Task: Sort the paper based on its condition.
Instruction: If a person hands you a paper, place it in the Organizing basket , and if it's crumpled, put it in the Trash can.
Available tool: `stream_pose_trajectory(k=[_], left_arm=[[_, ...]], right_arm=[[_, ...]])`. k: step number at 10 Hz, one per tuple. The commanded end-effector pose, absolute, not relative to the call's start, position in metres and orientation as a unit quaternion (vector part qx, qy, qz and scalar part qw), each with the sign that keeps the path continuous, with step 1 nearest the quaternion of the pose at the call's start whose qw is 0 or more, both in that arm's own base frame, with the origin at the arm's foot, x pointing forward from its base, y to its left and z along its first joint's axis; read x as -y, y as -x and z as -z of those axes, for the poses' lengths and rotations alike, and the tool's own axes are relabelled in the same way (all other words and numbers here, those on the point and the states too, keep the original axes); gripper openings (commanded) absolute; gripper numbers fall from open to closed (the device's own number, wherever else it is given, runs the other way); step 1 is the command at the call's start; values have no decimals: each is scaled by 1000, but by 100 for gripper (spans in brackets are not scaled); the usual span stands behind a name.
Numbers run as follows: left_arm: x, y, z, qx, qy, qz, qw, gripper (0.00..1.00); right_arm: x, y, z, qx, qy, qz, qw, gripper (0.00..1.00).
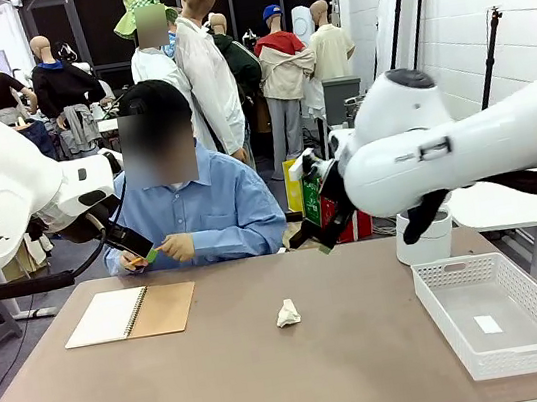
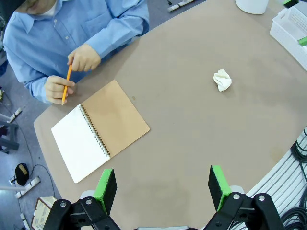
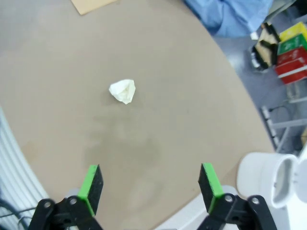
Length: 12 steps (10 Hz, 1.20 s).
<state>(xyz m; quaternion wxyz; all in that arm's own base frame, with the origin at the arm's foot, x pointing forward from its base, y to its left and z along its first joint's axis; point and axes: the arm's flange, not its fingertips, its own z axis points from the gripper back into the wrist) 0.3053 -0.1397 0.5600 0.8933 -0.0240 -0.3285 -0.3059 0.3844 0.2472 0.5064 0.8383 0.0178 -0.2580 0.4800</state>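
Crumpled paper (image 1: 286,313) lying alone near the middle of the table (image 1: 275,382), well apart from the open spiral notebook (image 1: 129,314) at its 9 o'clock and the white basket (image 1: 522,305) at its 4 o'clock. Right gripper (image 3: 150,179) raised above the table, jaws released wide and empty; in its wrist view the wad sits at 11 o'clock of the gap, off the closing line. Left gripper (image 2: 162,183) likewise spread and empty, with the notebook at 11 o'clock of its gap. Person's hands (image 2: 84,58) hold an orange pencil (image 2: 67,79) beyond the notebook, at its 12 o'clock. Probable hazards: (a) a descent without re-centring would land one pad on the wad and flick it away, since so light a ball likely rolls at a touch; (b) a low closure may scrape the pads on the tabletop, a high one may pinch only a loose fold that slips; (c) the wad may end in the wrong receptacle, as the basket and the white bin (image 1: 424,238) stand just beside each other
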Motion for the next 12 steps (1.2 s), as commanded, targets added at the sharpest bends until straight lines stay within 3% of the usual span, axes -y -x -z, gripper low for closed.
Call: stream_pose_trajectory(k=[1, 4, 12], left_arm=[[139, -306, -560, 329, 25, 305, 893, 100], [139, -306, -560, 329, 25, 305, 893, 100], [139, -306, -560, 329, 25, 305, 893, 100]], right_arm=[[-267, -407, -492, 265, -7, -500, 824, 100], [-285, -426, -465, 265, -27, -494, 827, 100], [-287, -423, -460, 257, -25, -490, 833, 100]])
